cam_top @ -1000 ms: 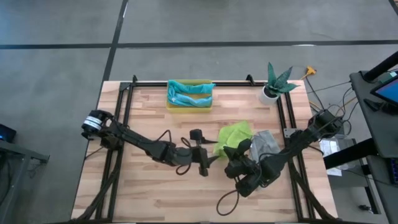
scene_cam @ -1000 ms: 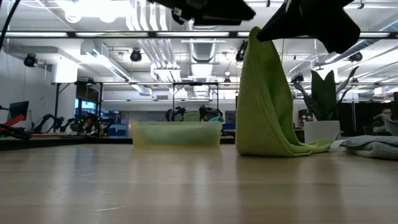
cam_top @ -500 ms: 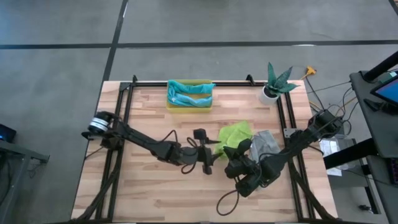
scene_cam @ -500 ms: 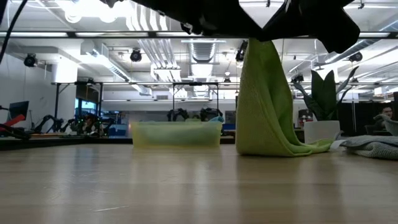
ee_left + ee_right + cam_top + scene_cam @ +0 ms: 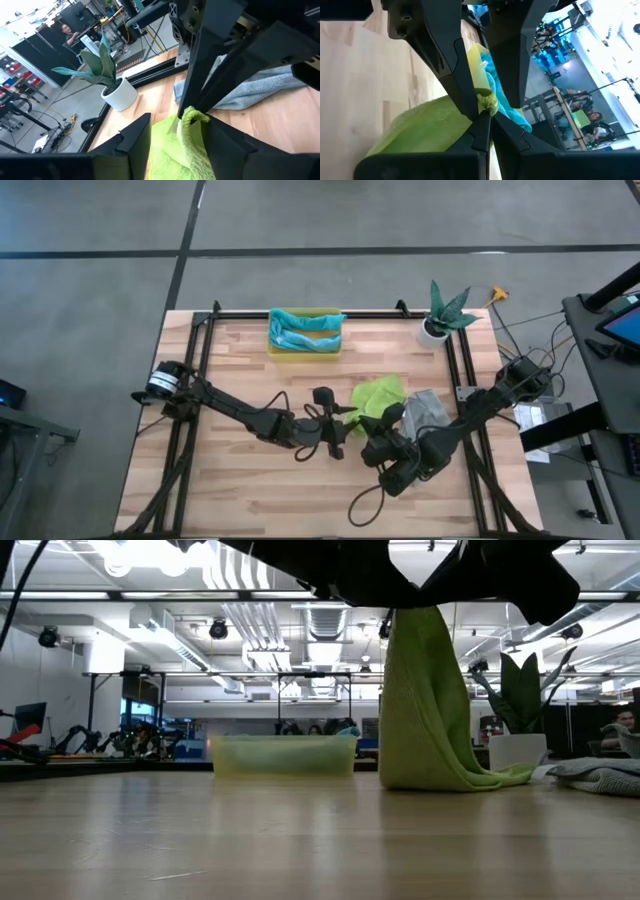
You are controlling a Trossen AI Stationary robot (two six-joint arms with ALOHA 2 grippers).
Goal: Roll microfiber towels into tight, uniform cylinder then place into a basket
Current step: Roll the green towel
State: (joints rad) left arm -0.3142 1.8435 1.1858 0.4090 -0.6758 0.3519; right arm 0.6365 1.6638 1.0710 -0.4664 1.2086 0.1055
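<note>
Since a second ago the left gripper (image 5: pixel 338 438) has slid in toward the lime green towel (image 5: pixel 377 399), and its fingers (image 5: pixel 131 145) now sit on either side of the raised corner, narrowed but not clearly touching the cloth, so can't call it a grip yet. Right gripper (image 5: pixel 481 113) is pinched shut on that same corner and holds it up off the table (image 5: pixel 230 355); from the low view the lime green towel (image 5: pixel 425 705) hangs down like a tent with its bottom edge pooled on the wood.

Container check: the basket (image 5: pixel 304 347) sits at the far edge of the table, left of centre, well apart from both grippers, with the teal towel (image 5: pixel 305 332) and a light blue towel bunched together inside it, so I can't tell them apart. It's the yellowish tub in the low view (image 5: pixel 284 755).

The grey towel (image 5: pixel 424 409) lies crumpled on the wood just beside the green one, on the right arm's side. White plant pot (image 5: pixel 433 331) stands at the far right corner.
</note>
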